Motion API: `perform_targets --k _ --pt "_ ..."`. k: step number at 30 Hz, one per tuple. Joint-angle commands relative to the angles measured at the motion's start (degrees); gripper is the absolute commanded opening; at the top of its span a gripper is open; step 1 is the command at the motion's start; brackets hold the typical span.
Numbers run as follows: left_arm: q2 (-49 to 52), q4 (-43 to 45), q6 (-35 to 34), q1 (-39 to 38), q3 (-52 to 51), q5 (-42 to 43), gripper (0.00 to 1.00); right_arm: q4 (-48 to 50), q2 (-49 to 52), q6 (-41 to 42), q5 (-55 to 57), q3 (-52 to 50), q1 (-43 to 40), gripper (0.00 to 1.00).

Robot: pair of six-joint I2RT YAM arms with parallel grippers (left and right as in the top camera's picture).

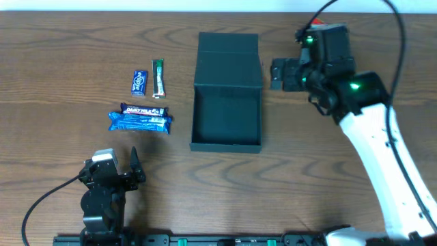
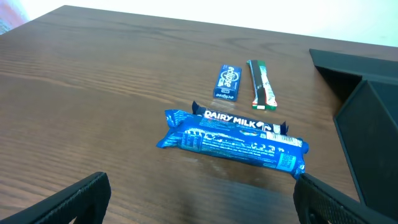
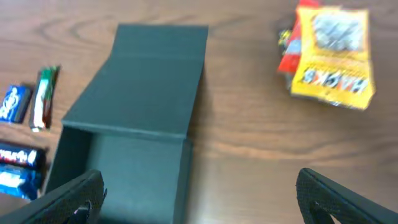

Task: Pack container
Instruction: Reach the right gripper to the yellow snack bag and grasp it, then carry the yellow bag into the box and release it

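Two grippers show, both with fingers spread wide and holding nothing. The container [image 1: 227, 102] sits mid-table, its flap lid thrown back toward 12 o'clock. The right gripper [image 1: 276, 74] hangs just beside that lid at 3 o'clock. The left gripper [image 2: 200, 183] is well apart at 7 o'clock, facing a blue packet [image 2: 233, 144] and Dairy Milk bar [image 2: 239, 121].

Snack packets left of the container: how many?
4. Blue Eclipse pack and green stick lie side by side farther back; Dairy Milk bar sits against the blue packet in front. Nothing seems hidden there.
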Motion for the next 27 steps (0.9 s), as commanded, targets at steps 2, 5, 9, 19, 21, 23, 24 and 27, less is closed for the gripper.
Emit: perform_targets --k 2,5,9,19,21,23,24,27 --pt "-0.37 -0.42 -0.85 0.28 -1.16 -0.02 0.95 1.7 -0.02 -3.65 6.14 0.11 -2.01 0.99" --pt "-0.37 -0.42 -0.83 0.28 -1.16 -0.02 0.95 5.18 4.02 -3.63 7.72 0.13 -4.83 0.98" --pt "-0.37 -0.42 -0.83 0.28 -1.16 -0.02 0.95 9.49 12.13 -3.96 7.23 4.13 -9.77 0.89" --pt "-0.37 -0.42 -0.83 0.28 -1.16 -0.02 0.95 0.48 44.28 -10.99 10.03 44.06 -17.27 0.92" --pt "-0.37 -0.42 -0.85 0.28 -1.16 -0.02 0.95 -0.37 48.54 -11.13 9.86 47.82 -18.1 0.94" --pt "-0.37 -0.42 -0.83 0.28 -1.16 -0.02 0.95 0.11 51.23 -11.13 7.78 48.83 -19.02 0.95" --pt "-0.37 -0.42 -0.83 0.28 -1.16 -0.02 0.95 0.61 52.43 -11.13 6.27 48.83 -19.58 0.96" --pt "-0.37 -0.42 -0.83 0.28 -1.16 -0.02 0.95 1.07 55.82 -11.1 4.11 48.83 -20.96 0.95"
